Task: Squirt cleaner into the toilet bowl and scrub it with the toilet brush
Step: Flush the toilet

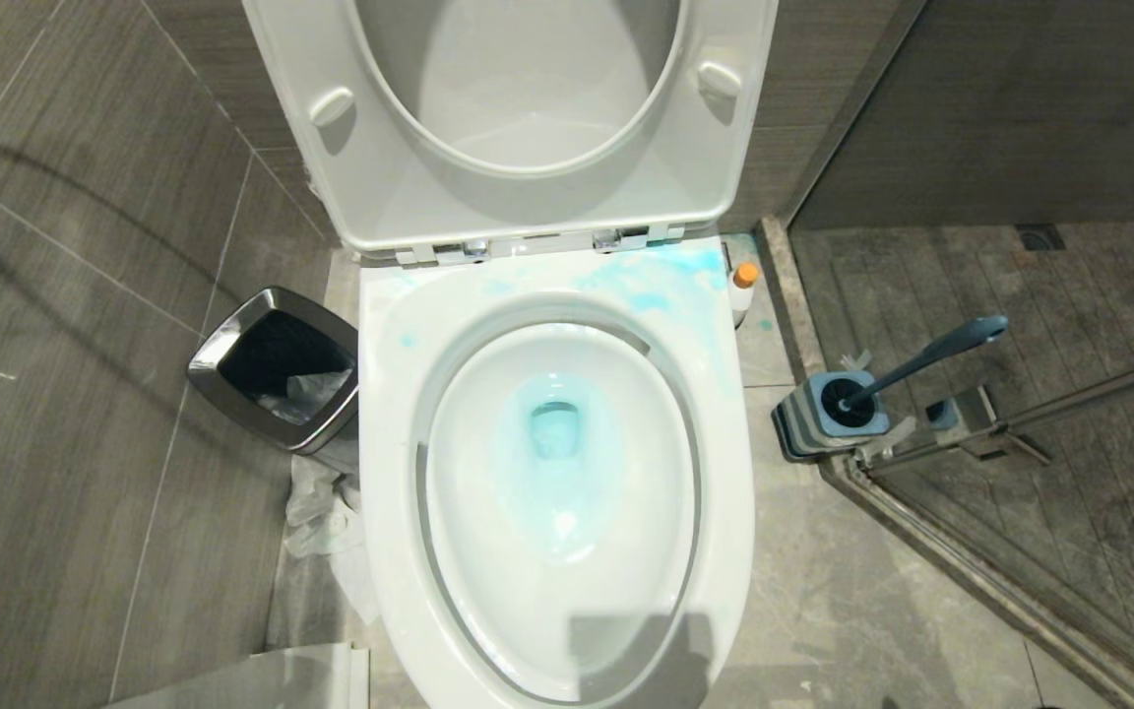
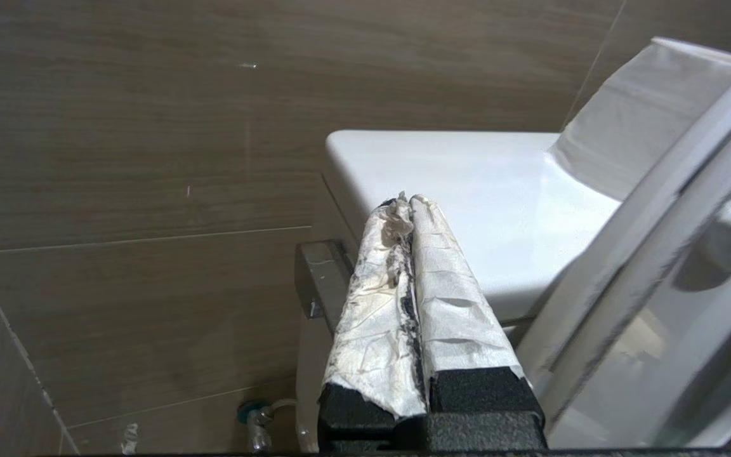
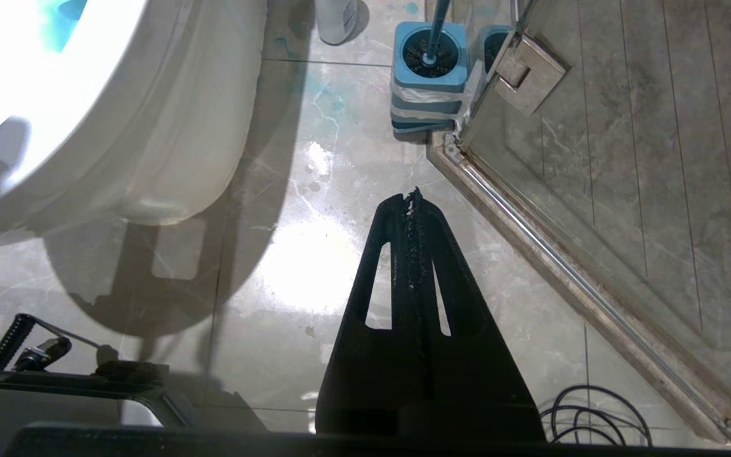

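1. The toilet bowl stands in the middle of the head view with its seat and lid raised. Turquoise liquid lies in the water at the bottom, and more is smeared on the rim behind the opening.
2. The cleaner, a small white bottle with an orange cap, stands on the floor just beside the rear right corner of the bowl. Nothing holds it.
3. The toilet brush sits in its square blue-and-grey holder on the floor to the right of the bowl, next to the glass shower door frame. Its handle leans away to the right.
4. The left gripper has its paper-wrapped fingers pressed together and holds nothing. In the left wrist view it points toward the white tank and the brown wall, beside the raised seat.
5. The right gripper also has its fingers closed and empty. It hangs above the floor, pointing toward the brush holder, well apart from it.
6. Judging from the blue liquid already in the bowl, the squirting step seems done, and the scrubbing step is the one in hand.
7. The next move probably calls for one gripper to open its fingers, reach the leaning brush handle and close around it, then lift the brush straight out so the holder does not tip.
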Controlling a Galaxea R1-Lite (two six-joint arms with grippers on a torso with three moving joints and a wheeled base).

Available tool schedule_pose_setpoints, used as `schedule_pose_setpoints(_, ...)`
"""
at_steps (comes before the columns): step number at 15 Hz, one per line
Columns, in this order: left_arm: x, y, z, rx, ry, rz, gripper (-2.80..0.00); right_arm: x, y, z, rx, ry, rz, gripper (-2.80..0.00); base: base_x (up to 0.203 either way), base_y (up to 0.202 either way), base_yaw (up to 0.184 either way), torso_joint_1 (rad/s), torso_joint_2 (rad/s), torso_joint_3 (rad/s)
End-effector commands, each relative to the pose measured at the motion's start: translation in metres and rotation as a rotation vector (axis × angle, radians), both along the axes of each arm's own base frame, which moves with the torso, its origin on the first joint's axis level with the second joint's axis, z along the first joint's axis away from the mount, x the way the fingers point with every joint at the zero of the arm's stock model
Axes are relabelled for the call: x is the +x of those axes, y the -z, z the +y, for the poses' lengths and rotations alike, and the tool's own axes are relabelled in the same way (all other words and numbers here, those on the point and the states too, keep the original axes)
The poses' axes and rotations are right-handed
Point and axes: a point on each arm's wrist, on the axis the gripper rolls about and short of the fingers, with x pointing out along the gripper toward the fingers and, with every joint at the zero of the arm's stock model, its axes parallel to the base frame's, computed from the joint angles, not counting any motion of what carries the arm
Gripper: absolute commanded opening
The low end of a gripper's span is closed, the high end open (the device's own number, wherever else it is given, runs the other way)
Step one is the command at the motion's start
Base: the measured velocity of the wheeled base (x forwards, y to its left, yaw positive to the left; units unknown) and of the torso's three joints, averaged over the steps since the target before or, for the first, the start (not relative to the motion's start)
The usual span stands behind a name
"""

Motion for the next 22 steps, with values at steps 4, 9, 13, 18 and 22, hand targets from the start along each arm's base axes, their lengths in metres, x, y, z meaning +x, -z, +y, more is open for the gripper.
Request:
schedule_pose_setpoints(4, 0.037, 0.014, -0.018, -0.017, -0.012, 0.007, -2.80, 0.000, 0.000, 0.000, 0.000, -0.001, 0.001, -2.80, 0.000, 0.000, 0.000, 0.000, 0.00, 0.000)
schedule_pose_setpoints(9, 0.053, 0.022, -0.020, -0.004, -0.058, -0.013, -2.80, 0.000, 0.000, 0.000, 0.000, -0.001, 0.001, -2.80, 0.000, 0.000, 0.000, 0.000, 0.00, 0.000)
schedule_pose_setpoints(13, 0.062, 0.021, -0.017, -0.052, -0.120, -0.029, -2.80, 0.000, 0.000, 0.000, 0.000, -0.001, 0.001, -2.80, 0.000, 0.000, 0.000, 0.000, 0.00, 0.000)
schedule_pose_setpoints(18, 0.070, 0.025, -0.020, -0.069, -0.130, -0.021, -2.80, 0.000, 0.000, 0.000, 0.000, -0.001, 0.002, -2.80, 0.000, 0.000, 0.000, 0.000, 0.00, 0.000)
schedule_pose_setpoints(22, 0.077, 0.030, -0.032, -0.069, -0.090, -0.005, -2.80, 0.000, 0.000, 0.000, 0.000, -0.001, 0.000, -2.80, 0.000, 0.000, 0.000, 0.000, 0.00, 0.000)
